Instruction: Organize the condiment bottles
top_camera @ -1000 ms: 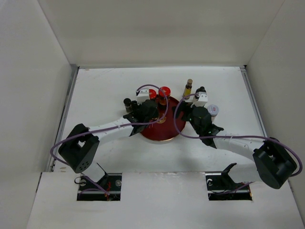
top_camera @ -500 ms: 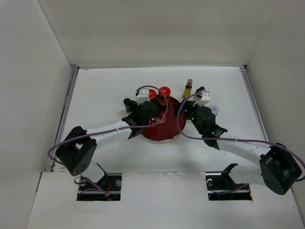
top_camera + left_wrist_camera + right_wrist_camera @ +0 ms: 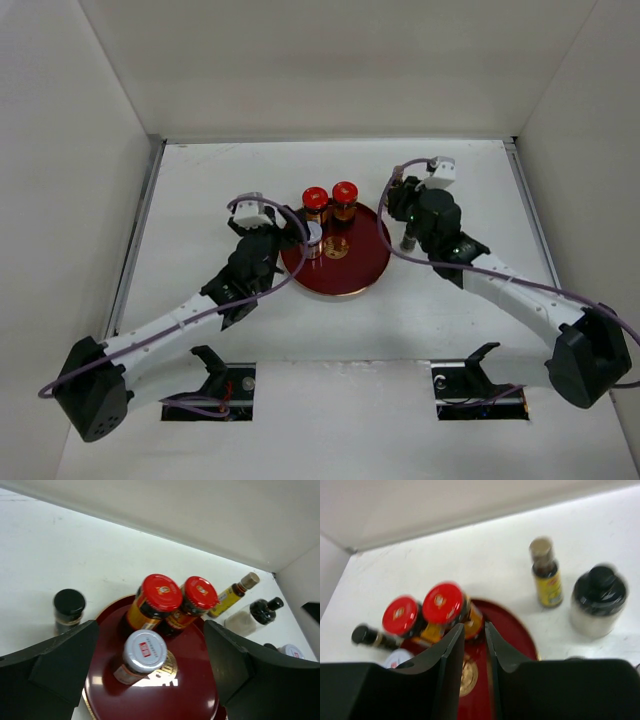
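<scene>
Both arms have pulled back from the tray, the left gripper spread wide, the right gripper nearly pressed together and empty; three jars stand between 9 and 12 o'clock, so next approach the loose amber bottle slowly from above.

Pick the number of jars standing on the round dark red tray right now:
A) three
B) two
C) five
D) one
A: the left wrist view shows two red-lidded jars and one silver-lidded jar on the dark red tray; the other bottles stand on the table.
</scene>
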